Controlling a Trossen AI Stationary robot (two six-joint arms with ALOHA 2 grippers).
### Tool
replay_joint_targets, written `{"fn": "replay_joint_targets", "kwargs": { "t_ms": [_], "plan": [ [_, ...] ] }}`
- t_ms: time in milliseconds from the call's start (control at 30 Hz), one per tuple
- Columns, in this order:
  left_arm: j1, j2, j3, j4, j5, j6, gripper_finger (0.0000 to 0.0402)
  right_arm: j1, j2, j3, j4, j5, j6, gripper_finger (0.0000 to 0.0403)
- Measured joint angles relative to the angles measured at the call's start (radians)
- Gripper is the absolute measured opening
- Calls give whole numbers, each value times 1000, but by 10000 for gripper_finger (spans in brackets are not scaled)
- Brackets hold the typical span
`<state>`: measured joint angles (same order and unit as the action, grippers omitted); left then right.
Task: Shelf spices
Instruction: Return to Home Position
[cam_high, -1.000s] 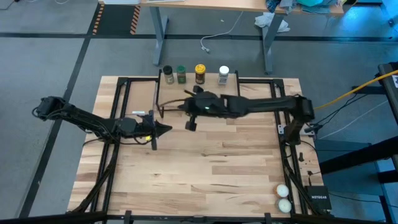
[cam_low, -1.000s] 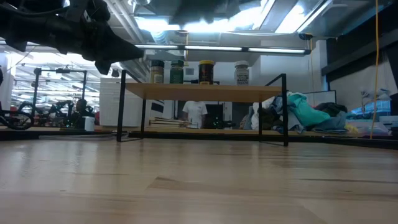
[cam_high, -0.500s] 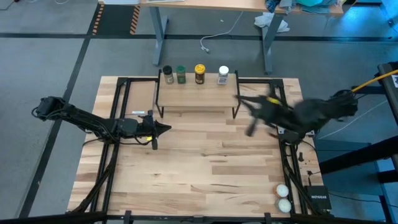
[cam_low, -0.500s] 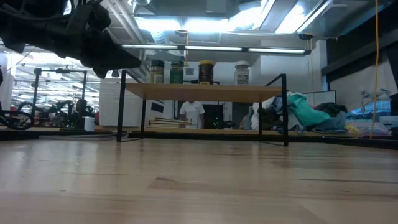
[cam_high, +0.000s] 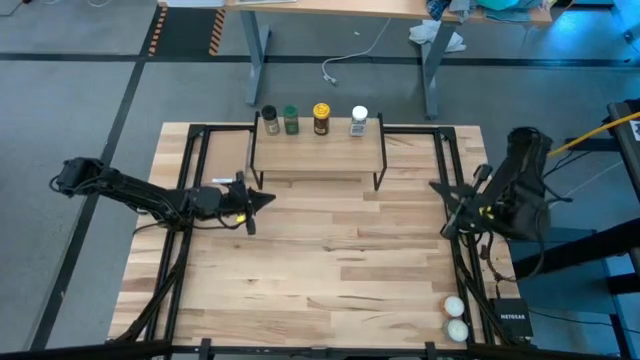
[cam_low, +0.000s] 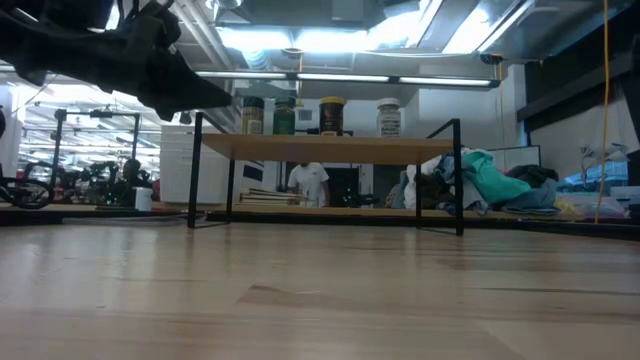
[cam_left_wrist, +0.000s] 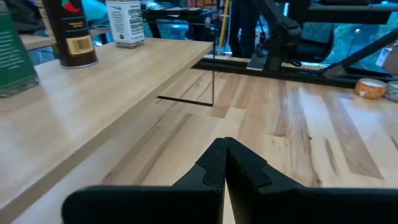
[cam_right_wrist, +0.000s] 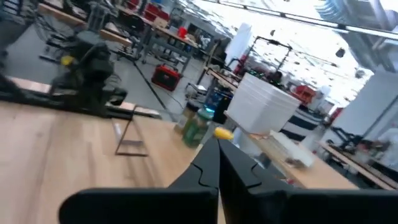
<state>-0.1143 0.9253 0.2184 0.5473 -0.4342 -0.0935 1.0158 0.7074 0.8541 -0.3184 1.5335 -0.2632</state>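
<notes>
Your right hand (cam_high: 438, 187), fingers together, sits mid-right of frame, well clear of the spices (cam_high: 321, 119) on the shelf (cam_high: 318, 160).

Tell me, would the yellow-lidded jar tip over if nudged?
Probably somewhat: the jar stands upright, taller than wide, near the far edge of the shelf. Tipped, its round body would likely roll. It looks rigid, so a pinch shouldn't deform it.

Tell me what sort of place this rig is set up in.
Probably a robotics lab or workshop: the left gripper and right gripper, both shut, hang at a wooden table; striped hazard tape marks the floor; cluttered benches under strip lights fill the room behind.
</notes>
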Motion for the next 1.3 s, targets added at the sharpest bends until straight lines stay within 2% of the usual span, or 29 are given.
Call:
{"fn": "replay_joint_targets", "kwargs": {
  "t_ms": [67,100,233,367,500,600,733,867,1067,1233,1300],
  "plan": [
    [10,0,0,1,0,7,0,28,-67,-82,-2,6,44,0],
    [16,0,0,4,0,21,0,27,-103,-117,-1,-24,87,0],
    [45,0,0,27,14,63,0,-30,-192,-273,85,-217,233,0],
    [106,0,0,45,125,94,0,-128,-247,-421,329,-378,123,0],
    [173,0,0,76,224,94,0,-313,-261,-551,670,-681,-68,0],
    [211,0,0,74,253,102,0,-479,-272,-614,791,-911,-80,0],
    [259,0,0,61,274,116,0,-691,-273,-646,751,-1116,60,0],
    [290,0,0,61,302,129,0,-854,-271,-677,775,-1337,124,0],
    [331,-3,-24,67,301,142,0,-1042,-280,-700,758,-1501,117,0],
    [348,-64,-138,264,278,102,0,-1120,-308,-699,675,-1576,182,0],
    [350,-108,-177,282,271,100,0,-1128,-329,-699,650,-1579,183,0]
  ]
}}
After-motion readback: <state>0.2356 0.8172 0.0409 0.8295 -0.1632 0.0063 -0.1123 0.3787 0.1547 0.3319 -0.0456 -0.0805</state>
